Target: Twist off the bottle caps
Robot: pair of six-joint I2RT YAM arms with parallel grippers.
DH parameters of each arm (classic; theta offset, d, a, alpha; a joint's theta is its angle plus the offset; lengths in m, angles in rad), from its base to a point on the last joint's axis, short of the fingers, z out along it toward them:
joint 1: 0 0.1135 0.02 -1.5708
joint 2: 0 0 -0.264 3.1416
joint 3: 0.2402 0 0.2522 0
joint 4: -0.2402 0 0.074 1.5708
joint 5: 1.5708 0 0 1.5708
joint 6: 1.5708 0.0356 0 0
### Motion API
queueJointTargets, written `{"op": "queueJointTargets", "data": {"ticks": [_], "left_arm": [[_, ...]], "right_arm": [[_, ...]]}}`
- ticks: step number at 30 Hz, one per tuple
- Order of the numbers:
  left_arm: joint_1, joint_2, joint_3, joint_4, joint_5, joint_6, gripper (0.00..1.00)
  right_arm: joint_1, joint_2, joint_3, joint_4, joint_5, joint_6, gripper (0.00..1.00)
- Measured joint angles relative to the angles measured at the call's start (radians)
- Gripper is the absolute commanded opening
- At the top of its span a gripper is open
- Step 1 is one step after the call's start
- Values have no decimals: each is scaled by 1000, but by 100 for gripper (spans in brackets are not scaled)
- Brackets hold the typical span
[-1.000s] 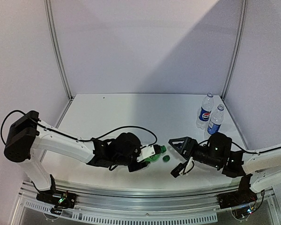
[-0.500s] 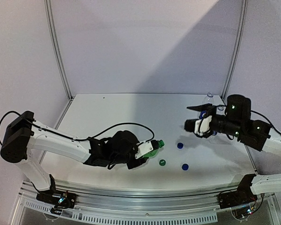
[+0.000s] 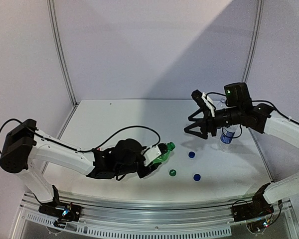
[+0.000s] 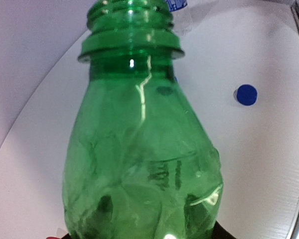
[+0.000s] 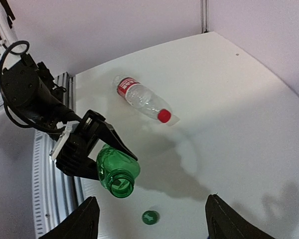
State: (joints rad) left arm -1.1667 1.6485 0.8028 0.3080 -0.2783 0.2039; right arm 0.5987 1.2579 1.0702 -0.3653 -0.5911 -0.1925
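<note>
The green bottle (image 4: 139,164) has an open mouth with bare threads and looks empty. Its body is clenched in the left gripper (image 3: 154,156), tilted with the neck pointing toward the right side of the counter (image 3: 114,119), near the middle of the near edge. The left arm reaches low across the counter. The green cap (image 3: 173,173) lies just past the bottle's mouth, with two blue caps (image 3: 191,155) (image 3: 196,177) further right. A clear red-label bottle (image 5: 139,101) lies on its side toward the left edge, with its red cap (image 5: 163,116) on. The right gripper (image 5: 151,197) hangs raised, jaws spread and holding nothing, well apart from the green bottle. A blue-label bottle (image 3: 227,135) stands upright behind it near the right edge.
</note>
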Motion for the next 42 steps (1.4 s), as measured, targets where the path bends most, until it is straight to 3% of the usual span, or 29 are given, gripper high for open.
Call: {"op": "queueJointTargets", "data": {"ticks": [4,14,28,33,42], "left_arm": [[0,-24,-19,56,40,-28,43],[-7,-35,-23,140,130,-74,44],[-19,-35,-23,189,204,-78,46],[-20,-35,-23,197,216,-78,46],[-20,-35,-23,204,225,-78,48]], "right_arm": [[0,50,4,8,-84,102,75],[0,116,4,34,-197,162,75],[50,122,4,19,-291,96,74],[82,122,4,1,-302,57,69],[103,124,4,-34,-303,2,53]]}}
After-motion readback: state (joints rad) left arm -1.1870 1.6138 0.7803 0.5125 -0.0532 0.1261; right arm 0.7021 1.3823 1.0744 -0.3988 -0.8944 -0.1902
